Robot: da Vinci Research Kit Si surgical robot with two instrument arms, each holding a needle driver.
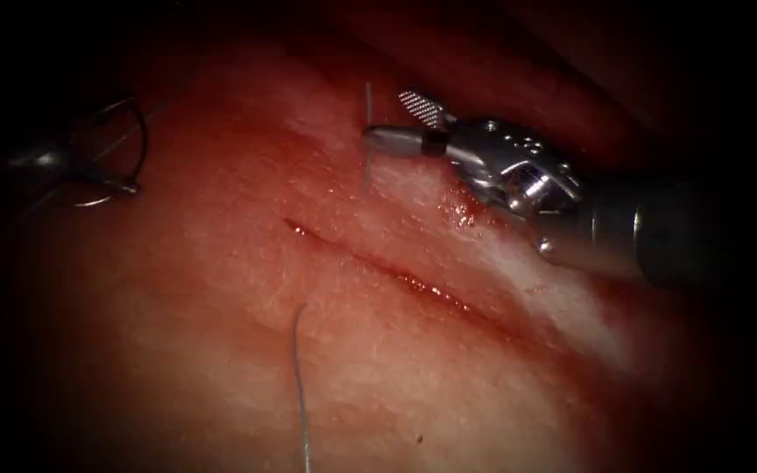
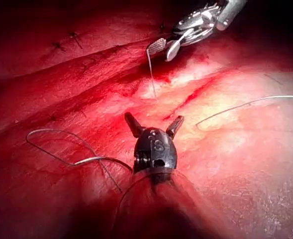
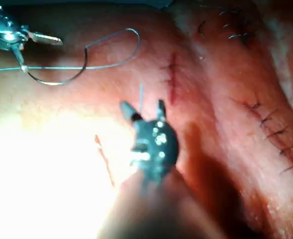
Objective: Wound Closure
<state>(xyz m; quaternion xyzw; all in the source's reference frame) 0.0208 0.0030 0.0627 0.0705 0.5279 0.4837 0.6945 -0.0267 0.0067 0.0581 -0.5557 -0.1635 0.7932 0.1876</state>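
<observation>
Right tool (image 1: 386, 114) fingers apart, straddling stiff upright thread end (image 1: 367, 162) right of cut (image 1: 378, 263), gripping nothing. Left tool (image 2: 154, 122) fingers apart, empty. Curved needle (image 3: 54, 82) seemingly loose on tissue (image 1: 221, 368), far left. Risks: wiry tail slips through smooth steel fingers; springy loops snag; soft glistening tissue tears.

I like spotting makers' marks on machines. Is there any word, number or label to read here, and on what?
No text can be read anywhere.
Left tool, on its dark body: small raised marks, too blurred to read.
Right tool: bright rivets, no lettering.
Both tools' jaws stand open and hold nothing. A thin grey strand, needle or thread I cannot tell, stands in the tissue on the right side of the cut, at the right tool's tip.
</observation>
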